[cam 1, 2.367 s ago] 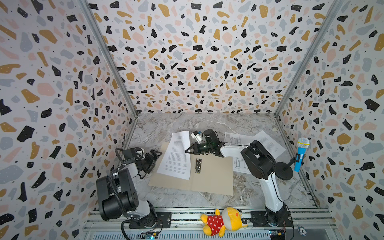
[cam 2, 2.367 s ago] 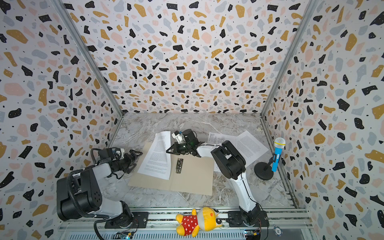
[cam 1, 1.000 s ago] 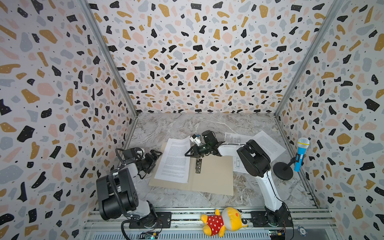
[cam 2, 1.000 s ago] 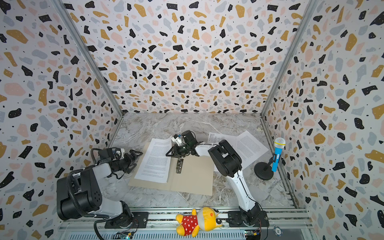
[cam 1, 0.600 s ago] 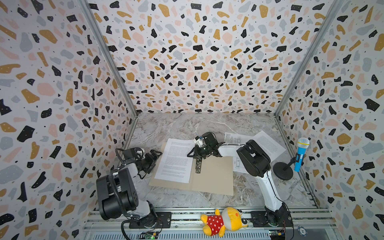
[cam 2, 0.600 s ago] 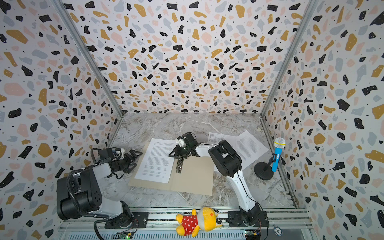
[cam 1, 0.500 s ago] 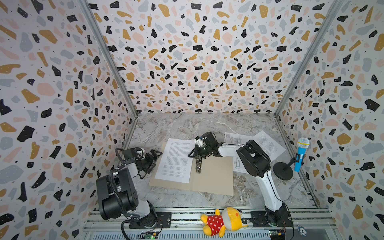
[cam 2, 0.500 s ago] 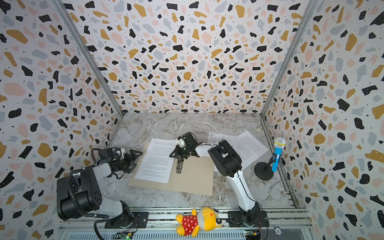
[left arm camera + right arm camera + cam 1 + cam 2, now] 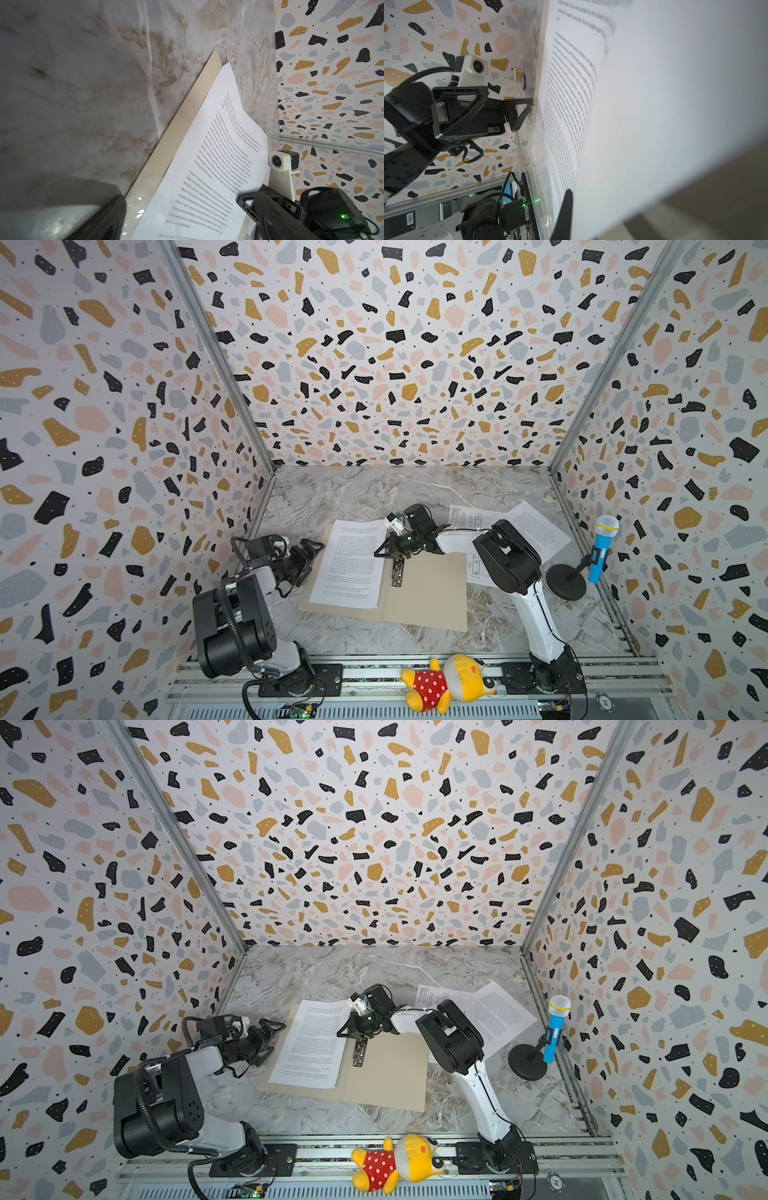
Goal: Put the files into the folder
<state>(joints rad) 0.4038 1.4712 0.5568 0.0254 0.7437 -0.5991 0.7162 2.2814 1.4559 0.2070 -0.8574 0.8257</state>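
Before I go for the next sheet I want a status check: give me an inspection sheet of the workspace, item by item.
surface: marble-look tabletop, flat, no spills seen.
job's things: folder lies open, clip at its spine; one text sheet on its left half; drawing sheet and second text sheet outside it, by the right arm.
clutter: toy microphone on a stand, right; plush toy on the front rail.
grippers: left gripper open, empty, beside the folder; right gripper shut, apparently pinching that sheet's right edge.
cables: black conduit on the left arm, clear of the papers.
surroundings: terrazzo-print walls on three sides.
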